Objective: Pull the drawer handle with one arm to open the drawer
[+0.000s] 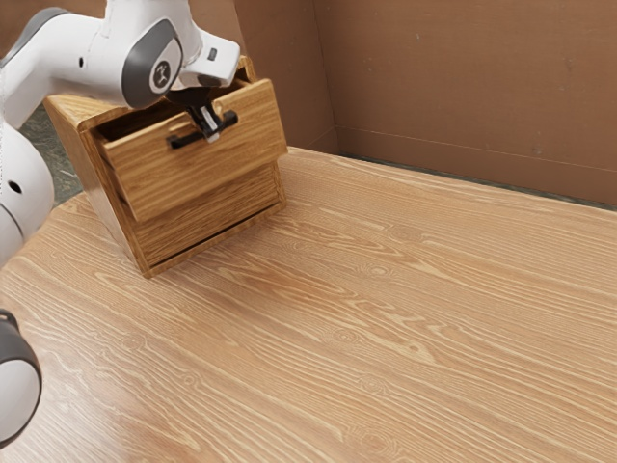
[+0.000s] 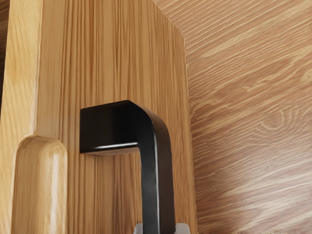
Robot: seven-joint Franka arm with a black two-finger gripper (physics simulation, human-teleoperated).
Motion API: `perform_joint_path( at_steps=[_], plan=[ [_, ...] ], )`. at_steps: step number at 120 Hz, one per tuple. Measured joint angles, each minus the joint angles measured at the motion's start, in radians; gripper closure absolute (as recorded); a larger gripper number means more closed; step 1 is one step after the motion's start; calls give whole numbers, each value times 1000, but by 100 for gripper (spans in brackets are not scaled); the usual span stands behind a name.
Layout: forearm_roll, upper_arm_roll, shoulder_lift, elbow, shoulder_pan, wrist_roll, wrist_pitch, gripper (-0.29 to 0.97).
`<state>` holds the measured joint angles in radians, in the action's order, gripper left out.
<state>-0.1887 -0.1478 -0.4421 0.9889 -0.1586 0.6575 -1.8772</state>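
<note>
Arm (image 1: pixel 77 53) reaches in from ext. view's upper left, wrist bent down, end effector (image 1: pixel 206 123) clamped on handle (image 1: pixel 183 139).

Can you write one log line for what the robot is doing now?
tool: shut on handle | top drawer: partly out of cabinet | cabinet: on table

Both views are lit evenly and softly, seemingly from above. A faint shadow is cast on the desk (image 1: pixel 405 318) beneath the cabinet (image 1: pixel 207 217). The open drawer's (image 1: pixel 202 159) cavity is darkened, and a pale sheen is carried along the black handle (image 2: pixel 152 165).
</note>
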Motion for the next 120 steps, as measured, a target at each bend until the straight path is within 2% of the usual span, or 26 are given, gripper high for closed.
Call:
perform_joint_path(
  at_steps=[120],
  plan=[
    [-7,-4,161,193,110,-26,8,79]
  ],
)
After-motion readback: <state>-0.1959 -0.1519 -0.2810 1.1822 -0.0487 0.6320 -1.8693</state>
